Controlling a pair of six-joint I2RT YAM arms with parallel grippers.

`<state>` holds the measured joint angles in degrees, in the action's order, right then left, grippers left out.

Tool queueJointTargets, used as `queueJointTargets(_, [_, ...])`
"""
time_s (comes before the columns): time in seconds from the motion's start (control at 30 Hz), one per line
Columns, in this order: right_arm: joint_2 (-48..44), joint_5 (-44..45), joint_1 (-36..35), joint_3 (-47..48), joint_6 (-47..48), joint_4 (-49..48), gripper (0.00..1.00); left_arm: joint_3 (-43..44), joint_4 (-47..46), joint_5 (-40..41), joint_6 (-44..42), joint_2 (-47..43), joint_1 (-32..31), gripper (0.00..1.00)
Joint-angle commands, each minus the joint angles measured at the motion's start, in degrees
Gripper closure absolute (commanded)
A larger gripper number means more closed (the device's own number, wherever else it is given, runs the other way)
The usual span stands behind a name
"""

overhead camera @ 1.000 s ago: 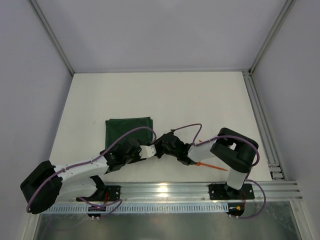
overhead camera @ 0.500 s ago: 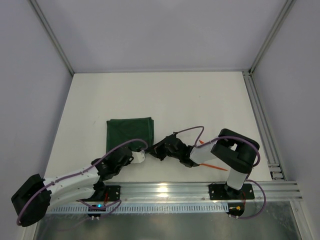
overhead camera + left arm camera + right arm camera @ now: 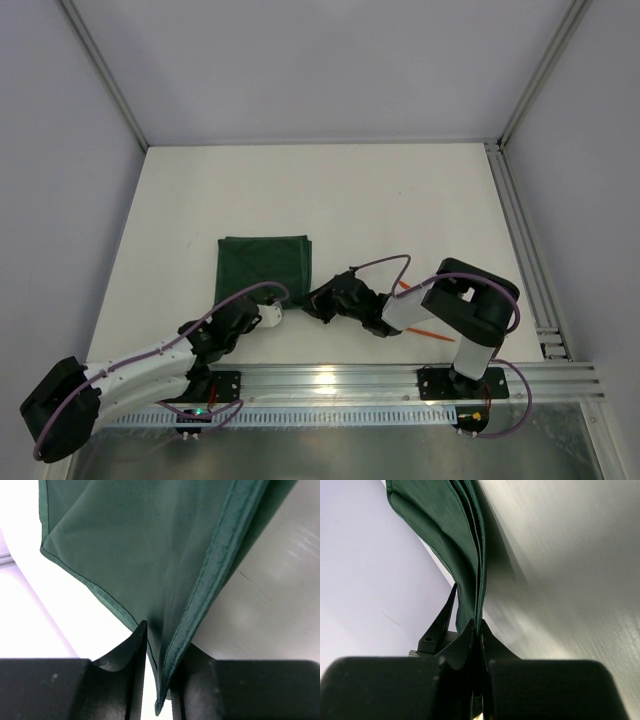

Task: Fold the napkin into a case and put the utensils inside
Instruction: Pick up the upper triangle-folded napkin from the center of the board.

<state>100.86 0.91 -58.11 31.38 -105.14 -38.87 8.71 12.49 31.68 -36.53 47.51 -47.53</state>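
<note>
Right gripper (image 3: 476, 640) is pinching the green napkin's (image 3: 445, 545) stacked edges tight, pale table (image 3: 570, 580) to its right.

Bright, even light; sharp wrist close-ups

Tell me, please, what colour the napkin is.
Plain dark green napkin, clearest in the left wrist view.

White table (image 3: 380, 190) here, matte and lightly scuffed, with an aluminium rail (image 3: 521, 245) down its right side. A folded dark green napkin (image 3: 262, 262) lies left of centre, its near edge drawn up off the surface. To the right, well apart from the cloth, the orange utensils (image 3: 432, 333) show as thin slivers, mostly hidden.
</note>
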Motion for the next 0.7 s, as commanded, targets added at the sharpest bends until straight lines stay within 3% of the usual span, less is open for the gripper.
queueJointTargets(0.0, [-1.7,0.5,0.1,-0.3,-0.1,-2.1,0.96,-1.3,0.3,-1.5,0.2,0.3,0.7,0.78])
queueJointTargets(0.1, [-1.7,0.4,0.0,-0.4,0.6,-2.1,0.96,-1.2,-0.2,-1.9,0.3,0.7,0.9,0.83])
queueJointTargets(0.2, [-2.3,0.0,0.2,0.6,3.0,-1.9,0.96,0.0,1.1,-2.8,0.8,0.7,0.9,1.00])
queueJointTargets(0.47, [-9.9,0.0,2.3,5.4,16.3,13.1,0.96,10.3,18.3,-10.0,5.9,0.2,0.9,1.00])
queueJointTargets(0.67, [-14.1,-6.4,6.0,7.7,24.4,19.4,0.96,18.2,28.5,-12.8,6.8,-0.4,0.9,1.00])
